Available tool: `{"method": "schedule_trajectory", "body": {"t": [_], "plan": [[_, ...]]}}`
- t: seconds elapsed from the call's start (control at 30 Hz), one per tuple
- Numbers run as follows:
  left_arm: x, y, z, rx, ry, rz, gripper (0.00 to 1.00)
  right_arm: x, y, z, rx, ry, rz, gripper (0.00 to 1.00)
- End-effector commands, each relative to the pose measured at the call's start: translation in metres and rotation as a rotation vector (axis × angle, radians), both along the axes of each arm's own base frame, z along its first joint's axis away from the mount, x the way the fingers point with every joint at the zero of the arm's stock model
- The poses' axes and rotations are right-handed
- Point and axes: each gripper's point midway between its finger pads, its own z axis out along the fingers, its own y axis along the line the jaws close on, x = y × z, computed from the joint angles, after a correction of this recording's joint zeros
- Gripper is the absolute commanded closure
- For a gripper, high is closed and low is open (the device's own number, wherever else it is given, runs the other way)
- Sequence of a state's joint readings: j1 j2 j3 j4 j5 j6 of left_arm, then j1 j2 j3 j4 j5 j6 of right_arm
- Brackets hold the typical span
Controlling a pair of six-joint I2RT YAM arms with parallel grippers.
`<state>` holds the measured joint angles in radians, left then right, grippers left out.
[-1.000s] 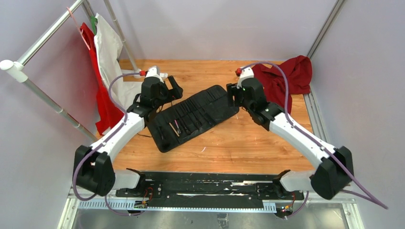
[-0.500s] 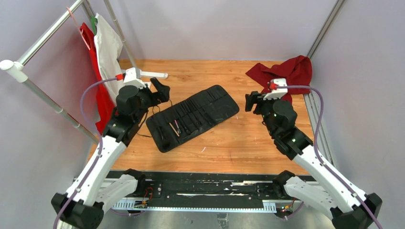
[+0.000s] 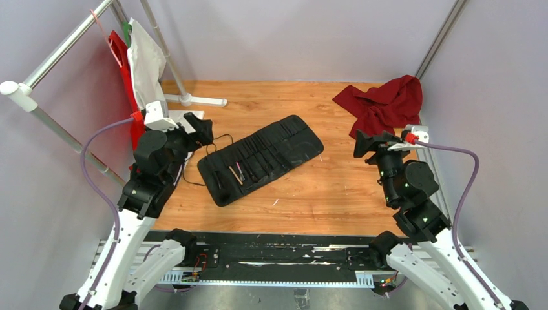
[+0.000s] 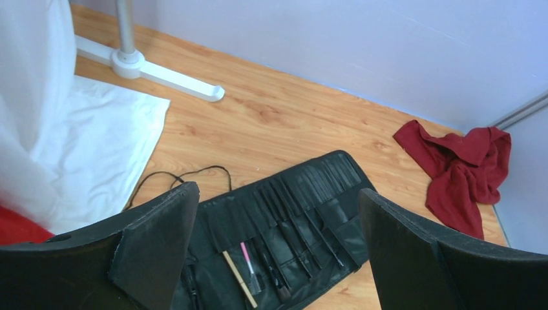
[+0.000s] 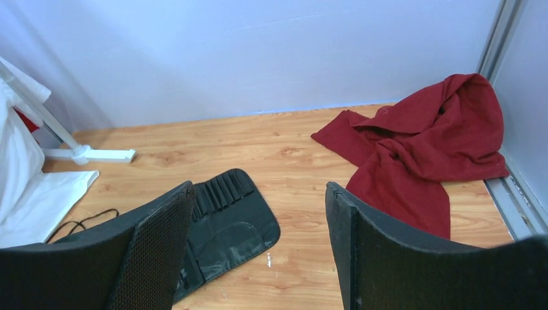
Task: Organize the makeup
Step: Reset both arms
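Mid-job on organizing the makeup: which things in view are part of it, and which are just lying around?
Job: black-handled brushes, pink-handled brush, tan-handled brush, all slotted in the black roll-up case.
Lying about: red cloth, white cloth, white stand foot, black cord.

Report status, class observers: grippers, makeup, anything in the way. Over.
Left gripper open, empty; right gripper open, empty. Brushes lie in unrolled case. Red cloth far right, apart; black cord beside case.
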<state>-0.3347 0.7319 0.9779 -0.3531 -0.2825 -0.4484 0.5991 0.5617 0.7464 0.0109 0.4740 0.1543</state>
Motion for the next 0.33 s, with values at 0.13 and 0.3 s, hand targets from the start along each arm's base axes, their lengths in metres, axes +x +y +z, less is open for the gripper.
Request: {"method": "schedule_trajectory", "body": {"t": [0.13,0.3], "plan": [[-0.0088,0.0140,0.0127,0.018,-0.032,0.048,0.02,0.0007,-0.0101,-0.0025,-0.001,0.009,-0.049,0.26],[-0.0079,0.0143,0.0115,0.025,-0.036,0.049,0.02,0.0032,-0.0082,-0.0031,-0.003,0.011,-0.047,0.26]]}}
